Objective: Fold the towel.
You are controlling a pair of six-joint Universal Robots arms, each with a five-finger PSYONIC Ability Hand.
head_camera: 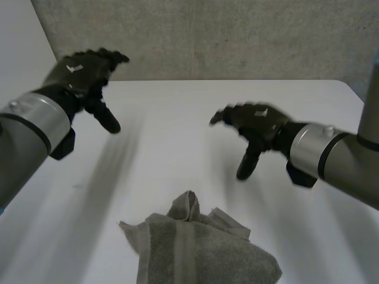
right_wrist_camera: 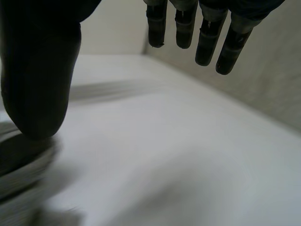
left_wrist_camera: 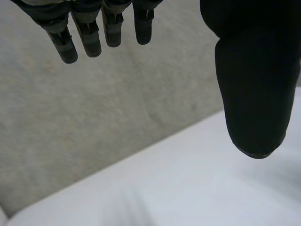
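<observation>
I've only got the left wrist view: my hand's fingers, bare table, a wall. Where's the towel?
Observer: In the head view the grey towel lies crumpled at the near edge of the table, closer to the robot than your left hand.
Operator: Is the right hand on it?
Observer: No. The right hand is apart from it, beyond the heap, with its fingers relaxed and holding nothing.
Operator: Is the towel folded at all?
Observer: Not neatly. It's bunched, with one corner sticking up.

grey towel (head_camera: pixel 201 251), white table (head_camera: pixel 177 118)
</observation>
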